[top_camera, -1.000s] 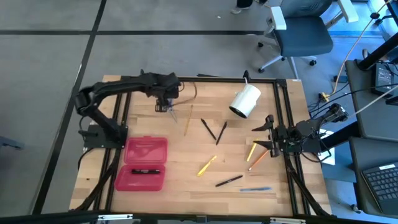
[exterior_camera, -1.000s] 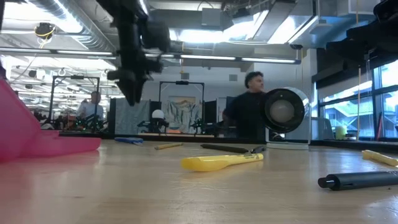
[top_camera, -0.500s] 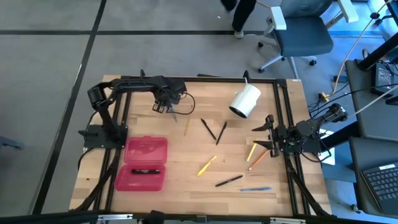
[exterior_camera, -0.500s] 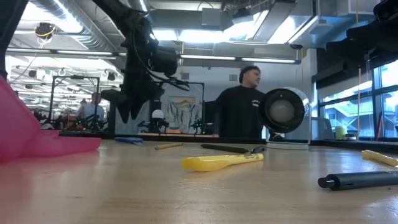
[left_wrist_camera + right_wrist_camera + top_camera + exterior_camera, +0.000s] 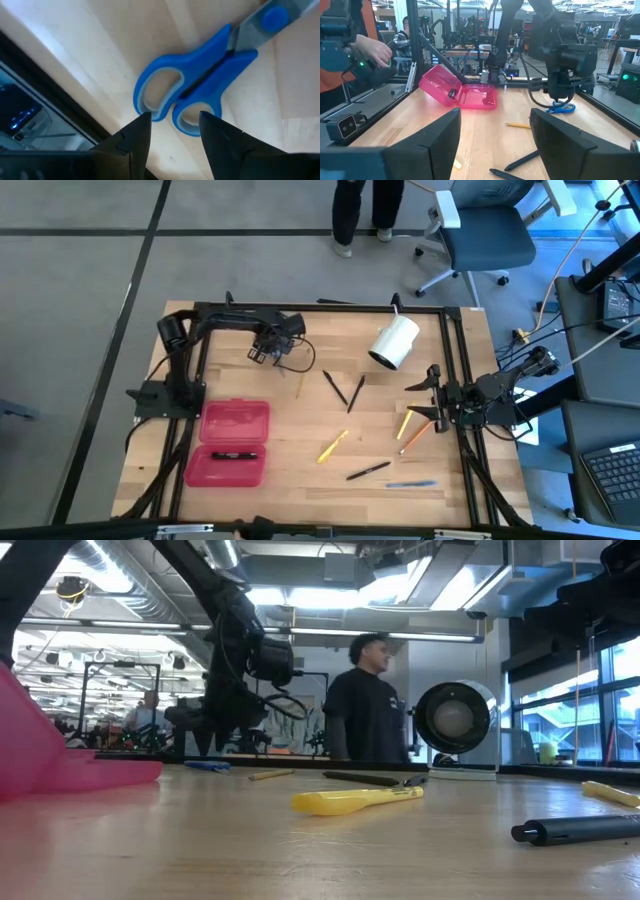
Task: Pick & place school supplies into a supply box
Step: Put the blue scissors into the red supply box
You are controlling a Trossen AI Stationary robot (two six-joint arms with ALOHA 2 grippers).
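Small blue-handled scissors [image 5: 192, 92] lie flat on the wood at the table's far left, also seen in the low view [image 5: 207, 766]. My left gripper [image 5: 172, 125] hangs just above their handle rings, pointing steeply down, open, one fingertip over each ring's end; the high view shows it there [image 5: 262, 357]. The red supply box [image 5: 232, 442] lies open at the near left with a black pen [image 5: 233, 454] in its near half. Several pens and pencils lie spread over the middle and right, among them a yellow one [image 5: 333, 446]. My right gripper [image 5: 430, 395] waits open at the right edge.
A white cylinder [image 5: 394, 343] lies on its side at the far right. A wooden pencil [image 5: 300, 384] and two black pens [image 5: 335, 388] lie right of the scissors. A black frame rail [image 5: 300, 308] runs along the far edge. A person [image 5: 365, 700] stands beyond the table.
My left gripper has come down toward the scissors and rolled about its own axis while sinking; it now hangs just above them. The scissors have not moved. The person behind the table has walked along its far side.
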